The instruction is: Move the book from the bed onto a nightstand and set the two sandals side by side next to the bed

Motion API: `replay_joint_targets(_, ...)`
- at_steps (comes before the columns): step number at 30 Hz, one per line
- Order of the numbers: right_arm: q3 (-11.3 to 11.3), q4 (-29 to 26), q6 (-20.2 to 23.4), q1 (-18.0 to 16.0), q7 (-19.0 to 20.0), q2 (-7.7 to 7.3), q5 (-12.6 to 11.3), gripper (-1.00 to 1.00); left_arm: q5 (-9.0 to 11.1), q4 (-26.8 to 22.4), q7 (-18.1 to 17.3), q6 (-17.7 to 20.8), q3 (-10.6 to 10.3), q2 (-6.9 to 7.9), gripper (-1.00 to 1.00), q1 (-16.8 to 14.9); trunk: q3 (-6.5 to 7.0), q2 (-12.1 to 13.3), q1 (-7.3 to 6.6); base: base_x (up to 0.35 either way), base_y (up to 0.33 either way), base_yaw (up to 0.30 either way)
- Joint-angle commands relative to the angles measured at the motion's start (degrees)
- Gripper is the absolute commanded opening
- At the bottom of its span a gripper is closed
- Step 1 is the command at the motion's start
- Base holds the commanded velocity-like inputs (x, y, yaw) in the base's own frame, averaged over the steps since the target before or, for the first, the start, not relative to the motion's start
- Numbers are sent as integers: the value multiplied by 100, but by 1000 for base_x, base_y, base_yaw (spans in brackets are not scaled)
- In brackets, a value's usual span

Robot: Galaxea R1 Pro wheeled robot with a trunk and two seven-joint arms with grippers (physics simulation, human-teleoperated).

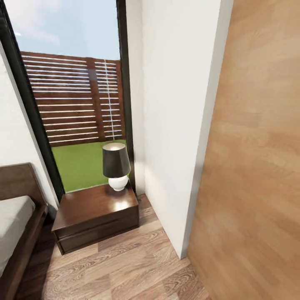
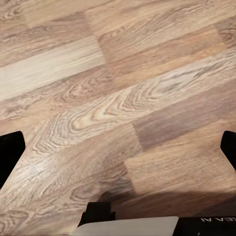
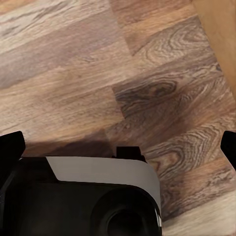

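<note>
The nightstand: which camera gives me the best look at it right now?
The head view: the nightstand sits whole between the bed and the white wall, a lamp on its top. Both wrist views look down at the wood floor, giving nothing of it.

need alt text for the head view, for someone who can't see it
A low dark wooden nightstand stands on the wood-plank floor with a lamp on top, dark shade over a round white base. To its left is a corner of the bed; behind it a tall window shows grass and a slatted fence, and a white wall rises on the right.
</note>
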Motion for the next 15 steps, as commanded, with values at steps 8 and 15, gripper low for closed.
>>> replay_joint_targets(8, -6, 1, -16, -1, 0, 1, -2, 100, -6, 0, 3, -13, -1, -1, 100, -2, -5, -3, 0, 0, 0, 294)
replay_joint_targets(15, -5, 1, -17, -1, -1, 1, -2, 100, -4, 1, 3, -13, -1, -1, 100, -2, -5, -3, 0, 0, 0, 294)
